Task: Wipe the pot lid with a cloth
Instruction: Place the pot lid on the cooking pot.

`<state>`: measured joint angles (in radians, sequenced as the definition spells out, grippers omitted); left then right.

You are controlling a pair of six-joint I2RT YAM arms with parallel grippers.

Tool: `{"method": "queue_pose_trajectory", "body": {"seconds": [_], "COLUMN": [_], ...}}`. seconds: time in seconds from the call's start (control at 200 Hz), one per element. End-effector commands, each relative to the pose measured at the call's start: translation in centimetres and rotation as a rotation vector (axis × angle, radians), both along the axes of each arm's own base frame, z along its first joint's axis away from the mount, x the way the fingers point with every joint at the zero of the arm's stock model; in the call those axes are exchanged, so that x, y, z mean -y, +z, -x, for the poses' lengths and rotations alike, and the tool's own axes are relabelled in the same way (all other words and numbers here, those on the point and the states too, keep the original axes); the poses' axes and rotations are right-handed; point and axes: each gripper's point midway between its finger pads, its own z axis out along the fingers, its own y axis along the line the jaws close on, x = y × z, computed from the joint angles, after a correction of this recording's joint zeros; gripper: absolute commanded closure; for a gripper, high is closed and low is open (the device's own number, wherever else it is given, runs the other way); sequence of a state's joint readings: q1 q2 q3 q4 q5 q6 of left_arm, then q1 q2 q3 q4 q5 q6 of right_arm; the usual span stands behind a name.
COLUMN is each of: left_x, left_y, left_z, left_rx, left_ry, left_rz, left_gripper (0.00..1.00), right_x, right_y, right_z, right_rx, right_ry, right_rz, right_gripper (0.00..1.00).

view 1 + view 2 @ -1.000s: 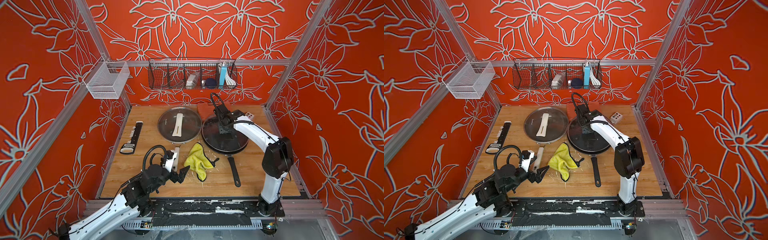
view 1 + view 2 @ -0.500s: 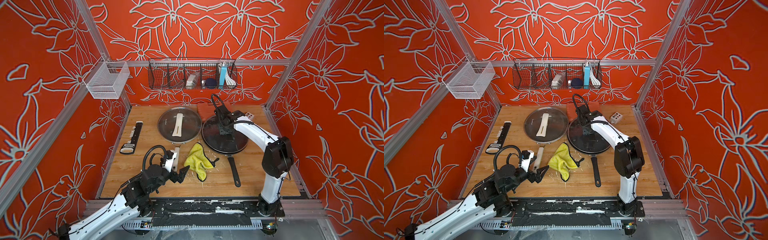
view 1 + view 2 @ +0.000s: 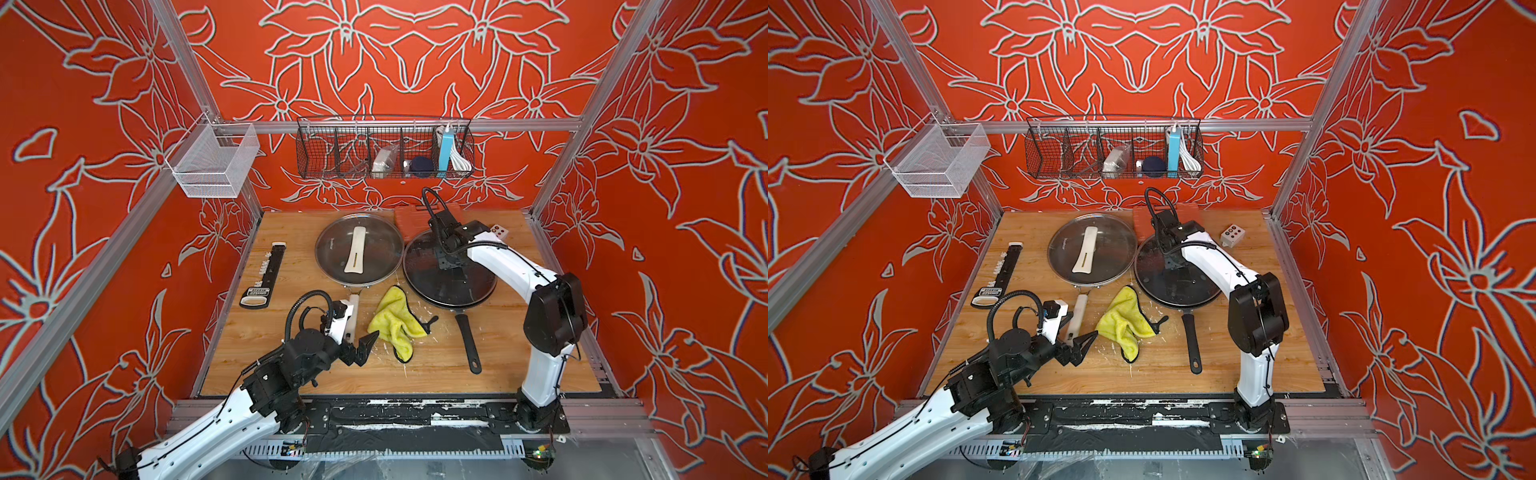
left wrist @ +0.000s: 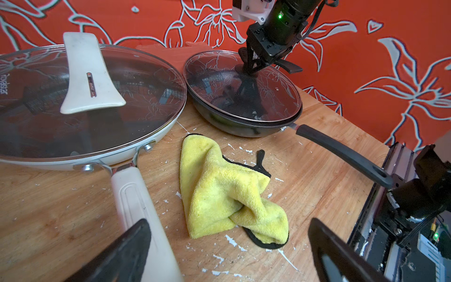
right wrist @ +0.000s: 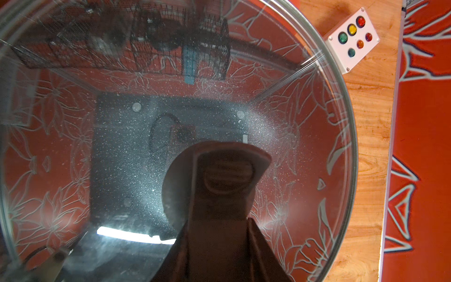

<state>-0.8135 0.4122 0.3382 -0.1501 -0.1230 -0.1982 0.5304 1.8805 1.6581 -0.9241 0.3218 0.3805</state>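
Change: none seen.
Left end effector: spread, facing cloth for pickup.
Right end effector: clamped on pot lid, likely steadying it.

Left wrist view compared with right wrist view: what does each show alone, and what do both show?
Only the left wrist view: the crumpled yellow cloth, the white pan, the open left gripper. Only the right wrist view: the button box. Both: the glass lid on the black pan, with the right gripper shut on it.
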Motion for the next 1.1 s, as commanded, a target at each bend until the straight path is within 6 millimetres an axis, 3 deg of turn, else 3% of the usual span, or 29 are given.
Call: {"method": "queue_pose_trajectory", "body": {"seconds": [0.0, 0.395, 0.691, 0.776, 0.916, 0.951, 1.026, 1.051, 1.096], "left_x": [-0.1, -0.2, -0.3, -0.3, -0.2, -0.2, -0.2, -0.2, -0.2], "left_y": [0.3, 0.3, 0.2, 0.2, 0.3, 0.2, 0.3, 0.3, 0.2], "left_z": [0.0, 0.0, -0.1, -0.1, -0.2, -0.2, -0.3, -0.3, -0.3], "left_rx": [0.017, 0.019, 0.019, 0.020, 0.022, 0.022, 0.023, 0.023, 0.021], "left_ry": [0.001, 0.005, 0.009, 0.012, 0.010, 0.012, 0.013, 0.013, 0.015], "left_rz": [-0.013, -0.016, -0.020, -0.023, -0.023, -0.022, -0.022, -0.022, -0.022], "left_gripper": [0.00, 0.01, 0.00, 0.00, 0.00, 0.00, 0.00, 0.00, 0.00], "right_x": [-0.3, -0.7, -0.8, -0.8, -0.8, -0.8, -0.8, -0.8, -0.8], "right_y": [1.2, 1.2, 0.0, 0.0, 0.9, 1.3, 1.9, 2.2, 2.6], "right_z": [-0.1, 0.3, -0.3, -0.2, 0.0, 0.0, 0.2, 0.2, 0.3], "right_rx": [0.022, 0.010, 0.020, 0.024, 0.052, 0.059, 0.067, 0.073, 0.084], "right_ry": [0.008, 0.023, 0.017, 0.022, 0.044, 0.050, 0.063, 0.067, 0.073], "right_rz": [0.007, -0.001, 0.008, 0.003, -0.012, -0.013, -0.018, -0.020, -0.030], "right_gripper": [1.00, 1.00, 1.00, 0.90, 0.65, 0.41, 0.10, 0.03, 0.03]}}
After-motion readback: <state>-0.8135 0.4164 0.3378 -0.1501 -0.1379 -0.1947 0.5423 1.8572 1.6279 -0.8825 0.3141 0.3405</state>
